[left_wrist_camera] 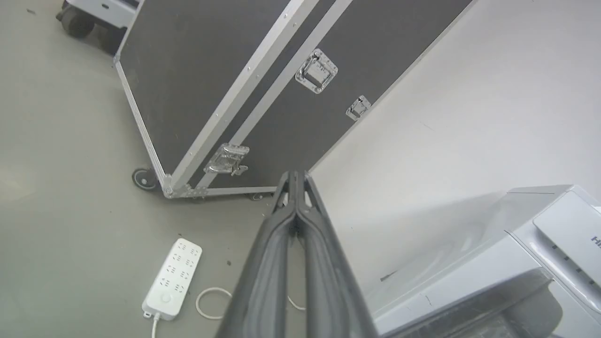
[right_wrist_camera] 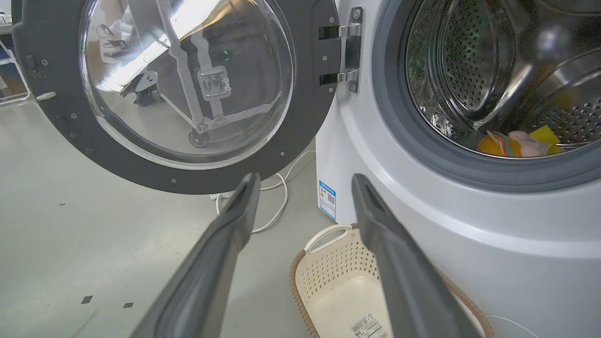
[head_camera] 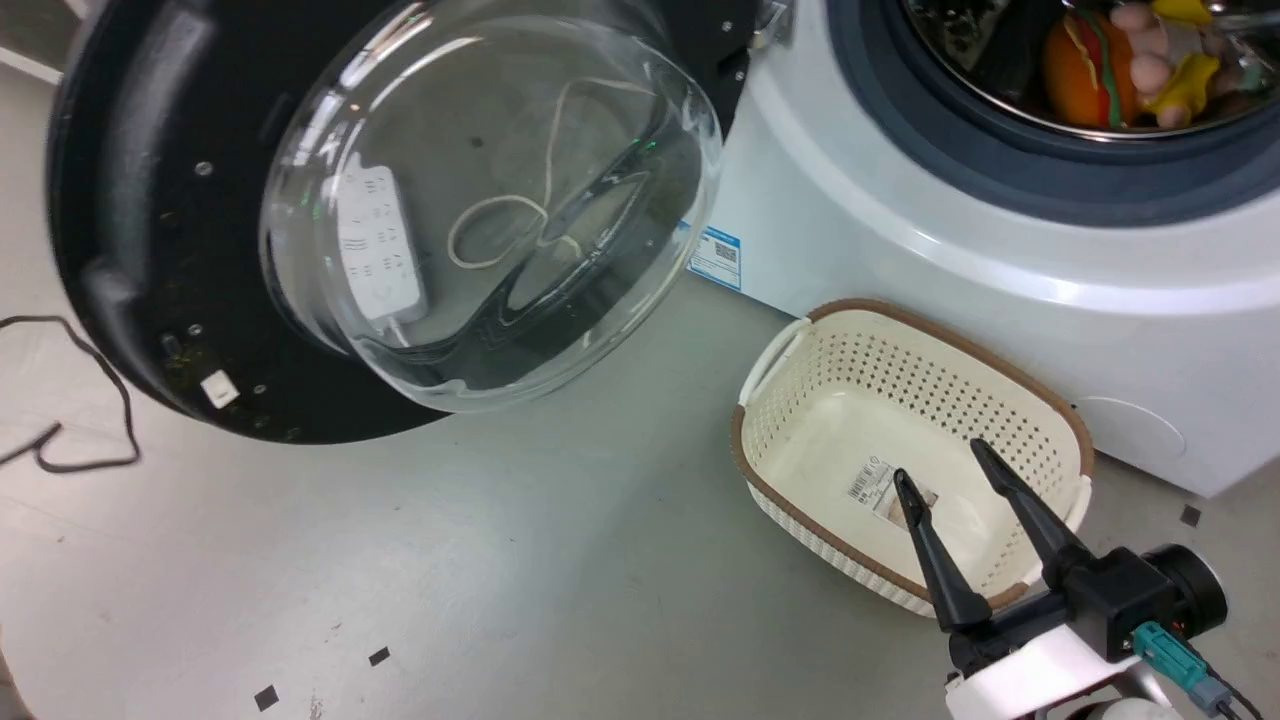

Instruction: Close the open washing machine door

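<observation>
1. Rig looks, for anyone asking: my right pincer (head_camera: 940, 462) is two long black fingers (head_camera: 1020, 510), skinny and tapering down to pointy tips.
2. Those run back into a chunky matte black block (head_camera: 1110, 600) with squared-off edges.
3. Right beside that sits a round black barrel (head_camera: 1195, 590).
4. Below the block there's a smooth white casing (head_camera: 1030, 675), plain, no markings I can make out.
5. A teal connector (head_camera: 1165, 642) sticks out the side with a grey plug end, and a thin dark cable (head_camera: 1235, 705) trails off it.
6. On the wrist feed my left pincer (left_wrist_camera: 295, 174) looks dark grey and matte, with a raised edge along each finger and small cutouts near the tips.
</observation>
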Controlling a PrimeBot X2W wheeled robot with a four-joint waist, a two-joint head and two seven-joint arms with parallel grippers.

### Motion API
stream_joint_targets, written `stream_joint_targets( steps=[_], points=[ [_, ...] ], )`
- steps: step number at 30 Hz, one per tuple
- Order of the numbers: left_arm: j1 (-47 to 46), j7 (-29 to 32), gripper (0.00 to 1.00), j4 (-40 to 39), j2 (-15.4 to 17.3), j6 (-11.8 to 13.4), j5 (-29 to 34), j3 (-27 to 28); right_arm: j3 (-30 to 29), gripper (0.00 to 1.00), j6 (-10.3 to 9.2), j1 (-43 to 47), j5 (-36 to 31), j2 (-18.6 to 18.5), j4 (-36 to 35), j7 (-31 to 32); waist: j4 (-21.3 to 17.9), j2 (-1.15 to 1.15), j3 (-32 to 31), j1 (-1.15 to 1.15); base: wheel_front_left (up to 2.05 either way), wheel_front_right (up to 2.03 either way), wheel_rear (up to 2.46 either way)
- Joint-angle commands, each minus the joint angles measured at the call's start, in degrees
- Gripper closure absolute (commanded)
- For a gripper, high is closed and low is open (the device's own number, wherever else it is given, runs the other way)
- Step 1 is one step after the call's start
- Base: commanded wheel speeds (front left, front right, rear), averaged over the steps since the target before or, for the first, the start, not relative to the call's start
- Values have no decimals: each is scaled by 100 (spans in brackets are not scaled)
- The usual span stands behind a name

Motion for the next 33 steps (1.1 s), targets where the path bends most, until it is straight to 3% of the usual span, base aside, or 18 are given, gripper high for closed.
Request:
stream_joint_targets(
  steps=[1,7,14,22,27,33],
  points=[
    [-116,202,100,177,25,-20,-162,49,13,0,5,-77,42,-34,-1,-26,-47,0,39,-1,0,0,0],
    [-433,1724,100,1112,21,134,-1103,255,65,0,5,-166,64,-85,2,-26,-136,0,153,-1,0,0,0],
    [-249,2879,100,1043,-150,-14,-1749,261,30,0,5,-187,67,-81,20,-26,-150,0,154,-1,0,0,0],
    [352,4136,100,329,-483,-120,-2482,151,-65,0,5,-173,50,-17,102,-26,-134,0,-56,-1,0,0,0],
    [881,5074,100,-391,-906,-131,-3213,162,-140,0,5,-136,49,97,176,-26,-191,0,-307,-1,0,0,0],
    [1982,5681,100,-1679,-1590,157,-3472,-64,-304,0,5,5,22,258,288,-26,-384,0,-690,-1,0,0,0]
  ],
)
